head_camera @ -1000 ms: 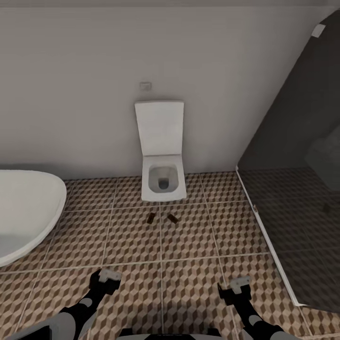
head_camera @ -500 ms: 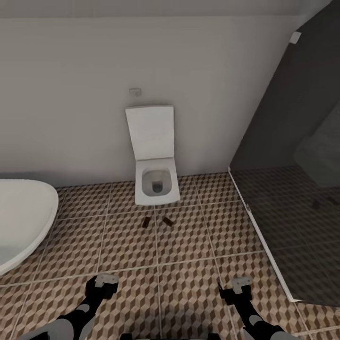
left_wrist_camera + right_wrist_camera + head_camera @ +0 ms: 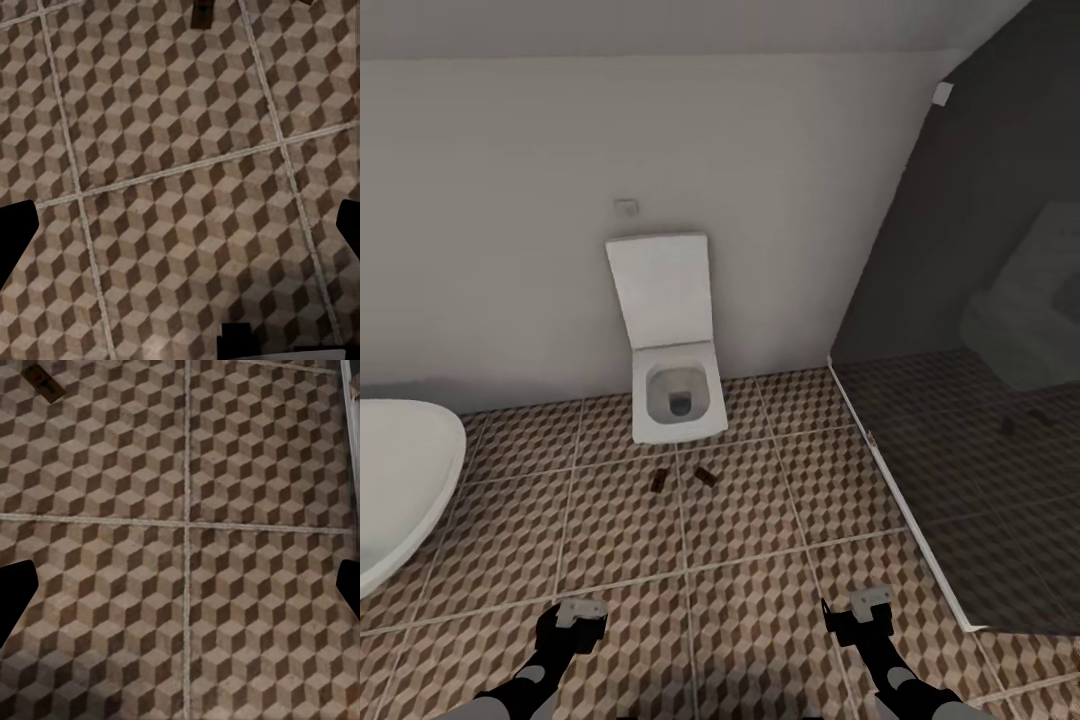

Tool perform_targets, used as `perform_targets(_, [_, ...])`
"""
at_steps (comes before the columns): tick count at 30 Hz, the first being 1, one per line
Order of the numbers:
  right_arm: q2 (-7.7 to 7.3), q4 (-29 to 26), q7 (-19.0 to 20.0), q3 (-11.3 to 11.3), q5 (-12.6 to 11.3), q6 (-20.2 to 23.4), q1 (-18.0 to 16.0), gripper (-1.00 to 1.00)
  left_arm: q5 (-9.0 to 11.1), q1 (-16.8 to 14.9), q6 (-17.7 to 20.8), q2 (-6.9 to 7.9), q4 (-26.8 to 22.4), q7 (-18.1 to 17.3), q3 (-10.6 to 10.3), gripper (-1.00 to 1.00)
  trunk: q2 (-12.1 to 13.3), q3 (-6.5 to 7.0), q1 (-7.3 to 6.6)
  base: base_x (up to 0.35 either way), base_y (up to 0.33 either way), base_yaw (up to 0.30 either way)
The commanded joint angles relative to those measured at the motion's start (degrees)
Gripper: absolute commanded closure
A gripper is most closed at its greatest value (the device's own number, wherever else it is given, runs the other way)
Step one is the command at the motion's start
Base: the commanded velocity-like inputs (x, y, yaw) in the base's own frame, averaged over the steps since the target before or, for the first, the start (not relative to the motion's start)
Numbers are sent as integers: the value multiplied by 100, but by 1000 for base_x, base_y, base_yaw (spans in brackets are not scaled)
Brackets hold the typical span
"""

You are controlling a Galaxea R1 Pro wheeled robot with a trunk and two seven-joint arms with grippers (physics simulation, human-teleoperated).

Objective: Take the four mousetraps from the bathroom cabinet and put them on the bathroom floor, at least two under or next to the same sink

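On the cube-patterned brown, beige and white tiled bathroom floor [image 3: 760, 560], two small flat brown wooden mousetraps [image 3: 658, 481] [image 3: 705, 476] lie just in front of the white wall-hung toilet [image 3: 678, 400], slightly apart and angled differently, probably set down for later repositioning, since no sink is in view. The left hand [image 3: 572, 622] and right hand [image 3: 857, 612] hover low, both spread wide and empty. A white curved bathtub [image 3: 400, 480] sits alongside.

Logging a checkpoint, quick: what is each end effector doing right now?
Left end effector: open, holding nothing.
Right end effector: open, holding nothing.
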Motion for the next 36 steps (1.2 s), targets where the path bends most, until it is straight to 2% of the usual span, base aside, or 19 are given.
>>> perform_targets(1, [0,4,-23,49,-33,-14,-4,-100,13,6,-14,-2,5,12,-39,-100,-8,2,3,0,0,-126])
perform_targets(14, [1,4,-28,49,-33,-14,-4,-100,16,43,-14,-3,5,11,-39,-100,-8,116,3,0,0,-51])
perform_targets(36, [1,5,-29,49,-33,-7,-4,-100,17,50,-10,-11,5,11,-41,-100,-8,299,3,0,0,143])
